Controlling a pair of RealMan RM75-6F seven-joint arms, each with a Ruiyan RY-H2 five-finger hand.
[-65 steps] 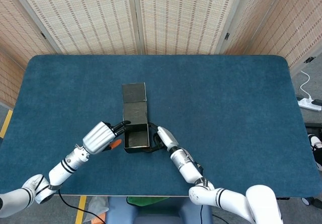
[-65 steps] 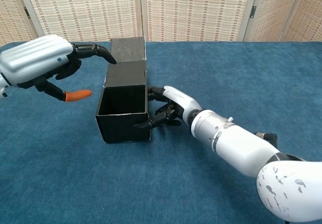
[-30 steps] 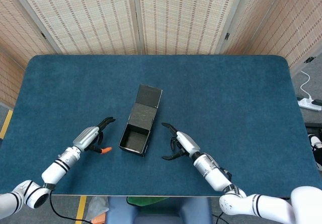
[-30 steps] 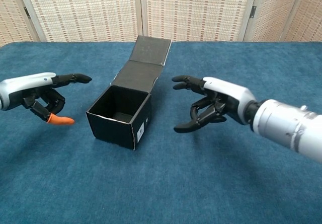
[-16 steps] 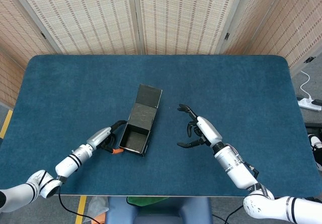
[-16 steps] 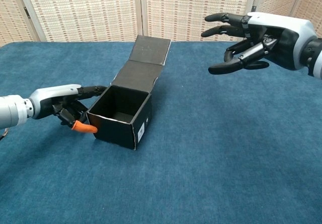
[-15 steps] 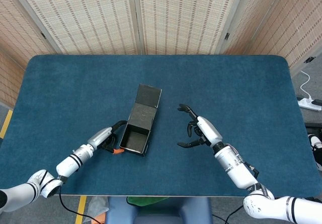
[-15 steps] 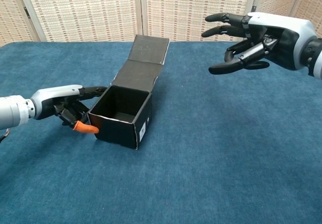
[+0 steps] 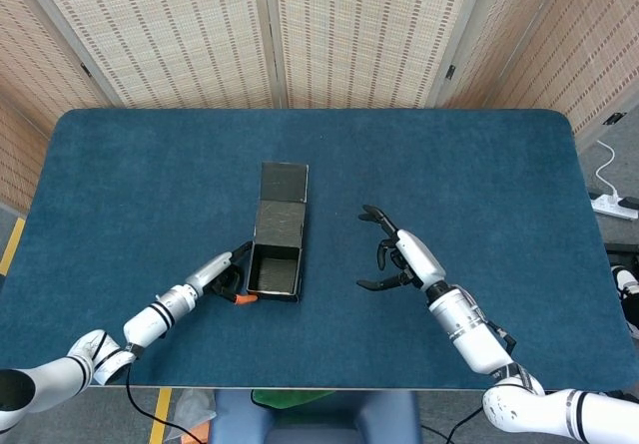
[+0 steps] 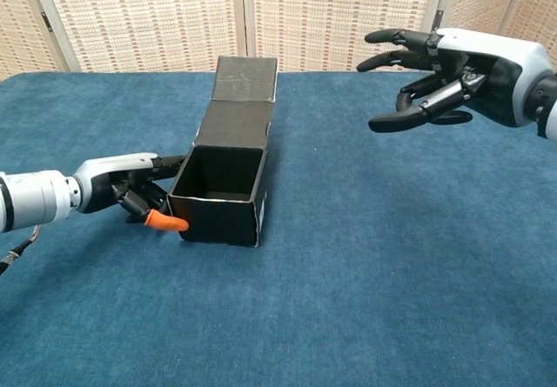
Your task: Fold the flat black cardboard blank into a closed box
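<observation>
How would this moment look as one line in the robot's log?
box: open, lid flat behind | left hand: touching box's left side | right hand: open, raised, away from box

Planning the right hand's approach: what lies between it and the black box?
Only bare blue tablecloth. The head view shows nothing between the right robot hand and the open black box; the chest view agrees.

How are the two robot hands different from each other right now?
The left hand sits low on the table, its fingers against the left wall of the black box; the right hand is raised, well apart from the box and touching nothing. The left hand shows an orange fingertip; the right hand's fingers all look dark. Both have pale backs, dark fingers and hold nothing.
</observation>
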